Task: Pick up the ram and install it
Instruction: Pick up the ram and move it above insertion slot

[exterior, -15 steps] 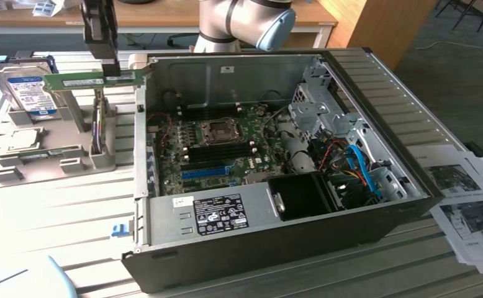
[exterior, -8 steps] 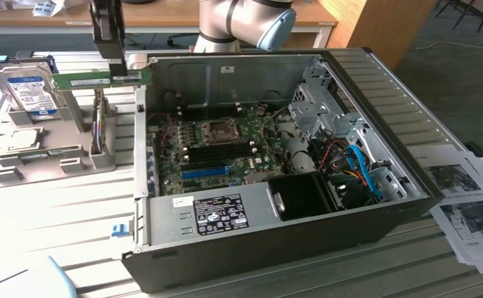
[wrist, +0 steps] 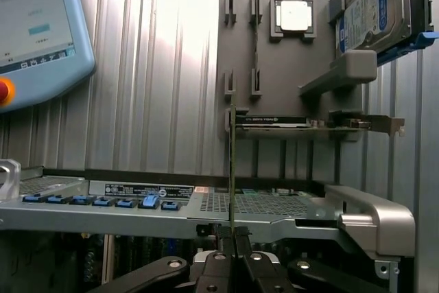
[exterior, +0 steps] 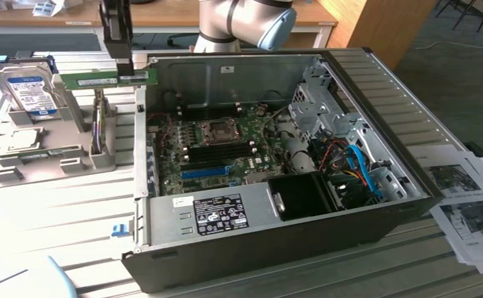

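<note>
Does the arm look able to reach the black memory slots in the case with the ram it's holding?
Probably yes: the case lies open, nothing covers the black memory slots, and the gripper, jaws shut on the ram, hangs just outside its wall.

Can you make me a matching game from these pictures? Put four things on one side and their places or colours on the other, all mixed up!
Things:
1. ram
2. hard drive
3. papers
4. motherboard slot

Places or colours:
A. bright blue, inside the case
B. green, gripped by the end effector
C. propped up in the grey holder
D. lying outside the case, on the exterior view's right

Right pairs: 1-B, 2-C, 3-D, 4-A.
</note>
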Robot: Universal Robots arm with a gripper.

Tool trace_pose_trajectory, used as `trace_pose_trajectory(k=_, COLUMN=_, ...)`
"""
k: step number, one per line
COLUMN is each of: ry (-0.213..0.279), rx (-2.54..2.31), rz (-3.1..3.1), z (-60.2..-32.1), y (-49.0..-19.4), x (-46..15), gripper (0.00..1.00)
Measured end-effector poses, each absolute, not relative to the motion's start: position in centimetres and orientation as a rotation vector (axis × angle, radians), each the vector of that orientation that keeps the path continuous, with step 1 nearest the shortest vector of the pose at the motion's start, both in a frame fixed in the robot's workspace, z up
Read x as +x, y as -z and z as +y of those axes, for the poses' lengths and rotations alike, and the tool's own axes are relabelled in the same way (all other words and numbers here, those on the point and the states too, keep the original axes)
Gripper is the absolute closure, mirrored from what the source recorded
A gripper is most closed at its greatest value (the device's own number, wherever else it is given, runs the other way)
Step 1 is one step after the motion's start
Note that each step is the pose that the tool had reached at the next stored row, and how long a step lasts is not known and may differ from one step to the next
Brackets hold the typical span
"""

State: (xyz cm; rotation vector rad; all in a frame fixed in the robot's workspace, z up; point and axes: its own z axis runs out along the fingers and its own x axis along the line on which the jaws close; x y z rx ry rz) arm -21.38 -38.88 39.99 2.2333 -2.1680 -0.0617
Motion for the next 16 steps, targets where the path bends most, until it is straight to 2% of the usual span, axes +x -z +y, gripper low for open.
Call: trace_pose_trajectory(k=16, ry=0.062, rx=2.233, rz=-2.168, z=-38.9, y=-40.0, x=-19.7, gripper=0.89)
